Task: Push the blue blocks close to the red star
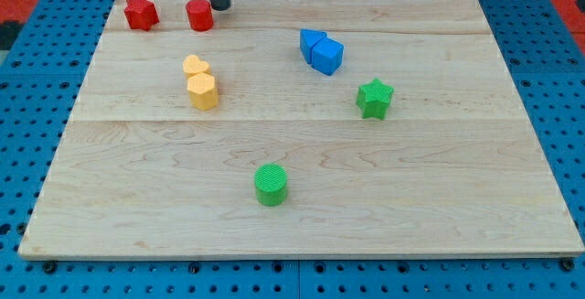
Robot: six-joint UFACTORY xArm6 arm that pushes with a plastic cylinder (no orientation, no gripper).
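The red star (141, 13) lies at the view's top left corner of the wooden board (439, 180). A red round block (199, 14) sits just to its right. My tip (220, 5) stands at the top edge, right beside that red round block. Two blue blocks lie touching each other right of centre near the top: a blue cube (327, 57) and another blue block (312, 42) behind it at its left. The tip is well to the left of and above the blue blocks.
A yellow heart (195, 65) and a yellow hexagonal block (203, 90) touch each other left of centre. A green star (374, 98) lies to the right below the blue blocks. A green cylinder (271, 185) sits at bottom centre.
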